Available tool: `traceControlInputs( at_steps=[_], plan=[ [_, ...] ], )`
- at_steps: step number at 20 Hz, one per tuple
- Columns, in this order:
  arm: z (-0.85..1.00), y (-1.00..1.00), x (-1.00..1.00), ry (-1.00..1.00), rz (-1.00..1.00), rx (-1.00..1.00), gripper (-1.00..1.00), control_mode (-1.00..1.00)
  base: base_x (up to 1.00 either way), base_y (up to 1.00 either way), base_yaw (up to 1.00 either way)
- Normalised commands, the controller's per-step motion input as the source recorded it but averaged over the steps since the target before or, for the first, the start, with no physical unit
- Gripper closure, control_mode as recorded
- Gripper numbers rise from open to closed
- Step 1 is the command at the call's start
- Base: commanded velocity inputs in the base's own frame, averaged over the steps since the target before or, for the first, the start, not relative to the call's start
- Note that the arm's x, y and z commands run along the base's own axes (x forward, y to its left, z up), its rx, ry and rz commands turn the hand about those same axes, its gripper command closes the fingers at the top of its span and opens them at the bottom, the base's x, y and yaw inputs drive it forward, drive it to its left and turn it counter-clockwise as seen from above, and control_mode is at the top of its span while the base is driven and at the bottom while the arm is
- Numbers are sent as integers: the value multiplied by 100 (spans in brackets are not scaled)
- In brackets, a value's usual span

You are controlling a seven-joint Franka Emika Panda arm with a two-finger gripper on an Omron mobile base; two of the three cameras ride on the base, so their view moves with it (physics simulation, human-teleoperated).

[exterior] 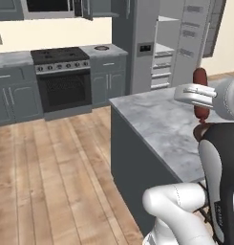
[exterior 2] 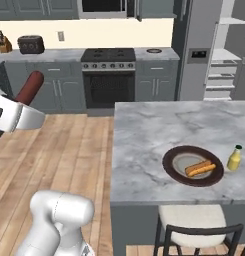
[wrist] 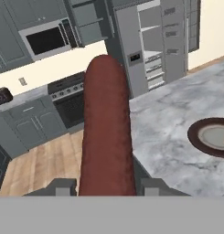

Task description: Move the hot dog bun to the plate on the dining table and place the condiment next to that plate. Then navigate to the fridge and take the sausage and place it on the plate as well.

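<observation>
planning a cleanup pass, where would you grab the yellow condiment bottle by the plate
Take the condiment bottle around its wider yellow body, below the narrow capped neck, claw coming in level from the open side away from the plate. It stands upright with the plate close beside it.

Sausage: the long reddish-brown sausage (wrist: 106, 130) points forward in my grip.
Bun: the tan hot dog bun (exterior 2: 199, 168) lies on the dark round plate (exterior 2: 171, 167).
Condiment: the small yellow bottle (exterior 2: 235, 158) stands, seemingly upright, just beside that plate.

wood floor (exterior 2: 69, 145), grey cabinets (exterior: 13, 98), black stove (exterior 2: 108, 75), cream wall (exterior 2: 119, 32).
</observation>
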Motion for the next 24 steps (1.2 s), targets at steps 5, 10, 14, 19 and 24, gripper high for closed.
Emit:
traceControlInputs(
  at_steps=[5, 10, 14, 19, 24],
  plan=[
    [0, 0, 0, 0, 0, 0, 100, 100, 61, -82, 3],
    [0, 0, 0, 0, 0, 0, 100, 100, 83, -62, -20],
    [0, 0, 0, 0, 0, 0, 100, 100, 87, -44, -43],
    [0, 0, 0, 0, 0, 0, 100, 100, 86, -31, -50],
    [0, 0, 0, 0, 0, 0, 100, 100, 89, -34, -49]
  ],
)
